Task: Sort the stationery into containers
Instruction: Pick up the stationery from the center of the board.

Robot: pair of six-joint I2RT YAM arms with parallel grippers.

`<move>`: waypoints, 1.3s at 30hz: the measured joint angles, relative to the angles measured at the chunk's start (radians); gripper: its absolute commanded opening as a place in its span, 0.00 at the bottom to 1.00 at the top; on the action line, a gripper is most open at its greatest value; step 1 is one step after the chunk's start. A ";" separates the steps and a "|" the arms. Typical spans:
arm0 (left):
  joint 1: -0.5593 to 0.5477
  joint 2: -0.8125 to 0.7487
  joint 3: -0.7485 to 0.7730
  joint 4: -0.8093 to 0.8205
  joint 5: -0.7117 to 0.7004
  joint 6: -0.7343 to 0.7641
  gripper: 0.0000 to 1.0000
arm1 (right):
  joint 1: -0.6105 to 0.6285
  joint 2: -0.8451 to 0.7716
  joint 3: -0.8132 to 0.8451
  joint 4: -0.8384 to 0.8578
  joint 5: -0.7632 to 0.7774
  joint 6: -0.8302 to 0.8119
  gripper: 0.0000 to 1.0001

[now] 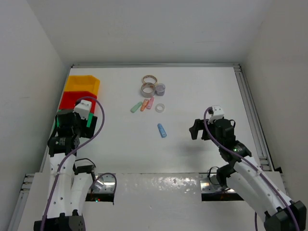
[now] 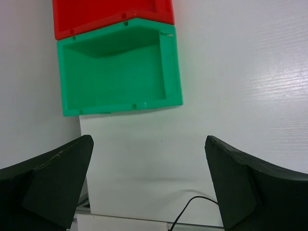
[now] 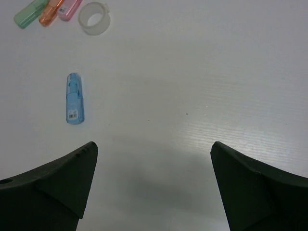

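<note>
Green (image 1: pixel 135 107), orange (image 1: pixel 144 105) and pink (image 1: pixel 150 102) sticks lie side by side mid-table, with a white ring (image 1: pixel 160 108) to their right. A blue stick (image 1: pixel 162 130) lies alone nearer me. Tan (image 1: pixel 149 79), white (image 1: pixel 147 88) and purple-grey (image 1: pixel 160 88) tape rolls sit further back. Yellow (image 1: pixel 83 83) and red (image 1: pixel 72 98) bins stand at the left. The green bin (image 2: pixel 115 72) shows in the left wrist view. My left gripper (image 2: pixel 149 142) is open and empty just in front of it. My right gripper (image 3: pixel 154 147) is open and empty, to the right of the blue stick (image 3: pixel 75 98).
The table has a raised metal rail along the right edge (image 1: pixel 250 106) and white walls at the left and back. A black cable (image 2: pixel 187 211) lies at the near table edge below the left gripper.
</note>
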 measured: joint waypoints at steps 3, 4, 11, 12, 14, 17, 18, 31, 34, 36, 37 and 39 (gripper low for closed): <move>0.002 0.047 0.027 -0.006 -0.028 -0.012 1.00 | 0.000 0.014 0.002 0.005 0.002 -0.010 0.99; 0.003 0.068 0.048 -0.006 -0.035 -0.014 1.00 | 0.000 0.023 0.002 0.009 0.002 -0.013 0.99; -0.026 0.303 0.346 -0.063 0.126 0.112 0.87 | 0.000 0.132 0.037 0.042 0.015 -0.044 0.99; -0.061 0.360 0.423 -0.090 0.131 0.114 0.75 | 0.000 0.150 0.050 0.046 0.029 -0.050 0.99; -0.189 0.537 0.649 -0.122 0.111 0.095 0.49 | -0.002 0.192 0.085 0.058 0.052 -0.066 0.99; -0.414 0.881 1.080 -0.209 0.032 0.089 0.48 | -0.012 0.262 0.132 0.103 0.080 -0.079 0.99; -0.472 1.014 1.236 -0.246 0.014 0.084 0.52 | -0.014 0.287 0.142 0.121 0.086 -0.080 0.99; -0.553 1.611 1.316 -0.288 0.122 -0.070 0.58 | -0.025 0.493 0.267 0.157 0.106 -0.010 0.99; -0.501 1.565 1.199 -0.215 0.157 -0.112 0.57 | -0.025 0.493 0.269 0.151 0.105 0.021 0.99; -0.489 1.550 1.143 -0.171 0.169 -0.131 0.56 | -0.024 0.493 0.269 0.145 0.105 0.032 0.99; -0.489 1.547 1.114 -0.147 0.173 -0.140 0.56 | -0.023 0.493 0.269 0.138 0.105 0.036 0.99; -0.489 1.546 1.064 -0.104 0.176 -0.154 0.54 | -0.021 0.492 0.269 0.127 0.105 0.039 0.99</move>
